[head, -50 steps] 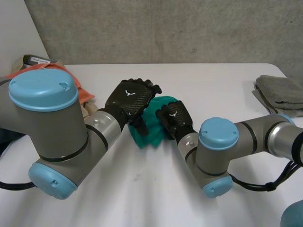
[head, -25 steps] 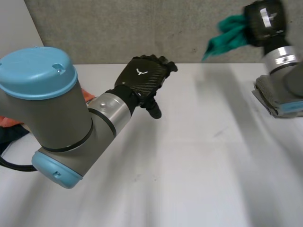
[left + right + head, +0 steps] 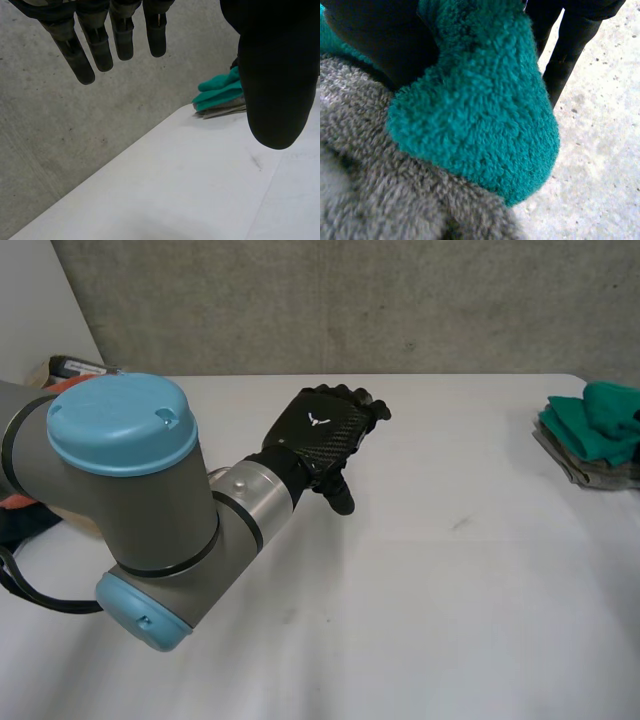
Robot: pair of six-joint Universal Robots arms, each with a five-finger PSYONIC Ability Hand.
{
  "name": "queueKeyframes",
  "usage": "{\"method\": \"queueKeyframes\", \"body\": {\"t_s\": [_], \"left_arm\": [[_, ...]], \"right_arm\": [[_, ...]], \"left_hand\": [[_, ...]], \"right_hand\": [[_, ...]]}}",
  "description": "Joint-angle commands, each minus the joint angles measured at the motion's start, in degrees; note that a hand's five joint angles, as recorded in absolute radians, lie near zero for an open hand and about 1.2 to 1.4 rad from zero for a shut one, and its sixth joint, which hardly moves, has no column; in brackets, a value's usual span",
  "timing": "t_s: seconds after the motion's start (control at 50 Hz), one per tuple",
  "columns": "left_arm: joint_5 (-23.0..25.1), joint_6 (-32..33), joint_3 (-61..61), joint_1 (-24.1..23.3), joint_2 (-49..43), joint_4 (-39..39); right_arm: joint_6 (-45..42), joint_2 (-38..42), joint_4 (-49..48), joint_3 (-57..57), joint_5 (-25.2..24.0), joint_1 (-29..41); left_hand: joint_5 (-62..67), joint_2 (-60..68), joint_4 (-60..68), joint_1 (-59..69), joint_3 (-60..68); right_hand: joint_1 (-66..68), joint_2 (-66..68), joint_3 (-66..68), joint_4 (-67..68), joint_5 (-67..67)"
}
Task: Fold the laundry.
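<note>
A teal-green towel [image 3: 598, 422] lies bunched on a stack of folded grey towels [image 3: 590, 468] at the table's far right edge. In the right wrist view my right hand [image 3: 375, 35] pinches the green towel [image 3: 480, 120] between thumb and fingers [image 3: 570, 45], just over the grey towel [image 3: 380, 200]. My left hand [image 3: 325, 430] hovers over the middle of the white table [image 3: 420, 580], fingers straight and holding nothing. From the left wrist view its fingers [image 3: 100, 40] and thumb [image 3: 272, 80] are spread, with the green towel [image 3: 220, 92] far beyond them.
A pile of laundry with an orange cloth [image 3: 15, 502] sits at the table's left edge, mostly hidden behind my left arm [image 3: 130, 490]. A concrete wall [image 3: 350, 300] runs along the table's back edge.
My right hand lifted the green towel from the table's middle, swung it up and right, and brought it down onto the grey stack. My left hand rose slightly and stayed open.
</note>
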Motion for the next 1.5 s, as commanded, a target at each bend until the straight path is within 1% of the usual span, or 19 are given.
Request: {"method": "queueKeyframes", "body": {"t_s": [0.02, 0.06, 0.08, 0.14, 0.3, 0.36, 0.46, 0.56, 0.68, 0.76, 0.84, 0.9, 0.98, 1.08, 1.2, 1.36, 1.44, 1.46, 1.5], "left_arm": [[0.25, 0.15, 0.03, -1.62, 0.82, -0.28], [0.87, 0.15, -0.06, -2.15, 1.34, -0.28], [1.22, 0.15, -0.15, -2.24, 1.52, -0.28], [3.24, 0.24, -1.02, -2.59, 2.05, -0.28], [5.44, 0.15, -2.87, -3.03, 4.68, -0.1], [6.23, 0.15, -3.4, -3.38, 6.09, 0.07], [6.49, 0.15, -3.66, -3.47, 7.58, 0.07], [6.49, 0.07, -3.57, -3.39, 9.25, 0.25], [5.97, 0.24, -3.05, -2.77, 10.66, 1.39], [4.22, 0.24, -2.96, 0.12, 12.24, 3.41], [-0.88, 0.59, -2.96, 6.44, 13.21, 4.82], [-4.05, 0.94, -2.87, 14.0, 13.56, 6.4], [-3.79, 0.95, -2.61, 23.84, 12.51, 8.42], [1.46, 1.47, 0.02, 34.91, 3.49, 8.78], [7.63, 9.98, 4.24, 40.12, -7.6, 9.3], [7.37, 26.25, 16.54, 42.32, -23.51, 10.36], [7.28, 27.05, 21.03, 42.41, -28.27, 10.18], [7.46, 26.96, 21.56, 42.41, -28.62, 10.09], [7.29, 26.79, 21.48, 41.97, -28.45, 10.09]], "right_arm": [[-0.4, -7.35, 0.29, 5.8, 0.15, -0.64], [-0.4, -9.81, 0.82, 7.91, 0.68, -0.64], [-0.4, -12.52, 1.43, 10.18, 1.47, -0.64], [-0.49, -15.96, 3.54, 12.83, 2.53, -0.55], [-5.48, -22.82, 24.44, 13.46, 4.19, -0.99], [-14.0, -25.46, 34.19, 12.93, 9.54, -3.44], [-30.59, -29.32, 46.59, 8.82, 27.7, -7.05], [-36.26, -32.23, 42.15, 5.99, 36.36, -6.62], [-29.33, -42.41, 27.03, 13.79, 34.26, -1.18], [-20.29, -53.56, 15.44, 26.77, 26.9, 5.93], [-14.48, -60.51, 11.29, 38.37, 20.4, 12.69], [-13.59, -63.34, 10.84, 44.38, 16.87, 18.32], [-14.2, -64.84, 12.07, 52.29, 13.61, 28.35], [-18.58, -64.58, 15.49, 59.94, 12.99, 36.79], [-25.09, -63.09, 19.36, 62.85, 13.43, 39.61], [-26.77, -60.71, 23.58, 64.52, 13.6, 39.0], [-26.94, -60.71, 23.58, 66.01, 13.6, 38.91], [-26.94, -60.71, 23.58, 66.19, 13.6, 38.82], [-27.03, -60.88, 23.67, 66.54, 13.69, 38.82]], "left_hand": [[-0.99, -1.56, -1.35, -2.2, -1.82], [-1.16, -1.72, -1.52, -2.37, -1.99], [-1.16, -1.72, -1.52, -2.37, -1.99], [-1.66, -2.23, -2.02, -2.87, -2.49], [-2.33, -2.9, -2.69, -3.54, -3.16], [-2.5, -3.07, -2.86, -3.71, -3.33], [-2.34, -2.9, -2.7, -3.54, -3.16], [-2.67, -3.24, -3.03, -3.88, -3.5], [-3.01, -3.58, -3.37, -4.22, -3.84], [-2.84, -3.41, -3.2, -4.05, -3.67], [-2.67, -3.24, -3.03, -3.88, -3.5], [-2.84, -3.41, -3.2, -4.05, -3.67], [-2.67, -3.24, -3.03, -3.88, -3.5], [-2.84, -3.41, -3.2, -4.05, -3.67], [-2.84, -3.41, -3.2, -4.05, -3.67], [-2.84, -3.41, -3.2, -4.05, -3.67], [12.07, 11.51, 11.71, 10.87, 11.25], [29.28, 28.72, 28.92, 28.08, 28.45], [50.73, 50.16, 50.37, 49.52, 49.9]], "right_hand": [[-4.85, -11.94, -13.52, -14.82, -11.77], [-44.03, -51.12, -52.7, -54.0, -50.95], [-48.85, -55.93, -57.51, -58.81, -55.77], [-48.85, -55.93, -57.51, -58.81, -55.77], [-48.85, -55.93, -57.51, -58.81, -55.77], [-48.85, -55.93, -57.51, -58.81, -55.77], [-48.85, -55.93, -57.51, -58.81, -55.77], [-48.85, -55.93, -57.51, -58.81, -55.77], [-48.85, -55.93, -57.51, -58.81, -55.77], [-48.85, -55.93, -57.51, -58.81, -55.77], [-48.85, -55.93, -57.51, -58.81, -55.77], [-48.85, -55.93, -57.51, -58.81, -55.77], [-48.85, -55.93, -57.51, -58.81, -55.77], [-48.85, -55.93, -57.51, -58.81, -55.77], [-48.85, -55.93, -57.51, -58.81, -55.77], [-48.85, -55.93, -57.51, -58.81, -55.77], [-48.85, -55.93, -57.51, -58.81, -55.77], [-48.85, -55.93, -57.51, -58.81, -55.77], [-48.85, -55.93, -57.51, -58.81, -55.77]]}}
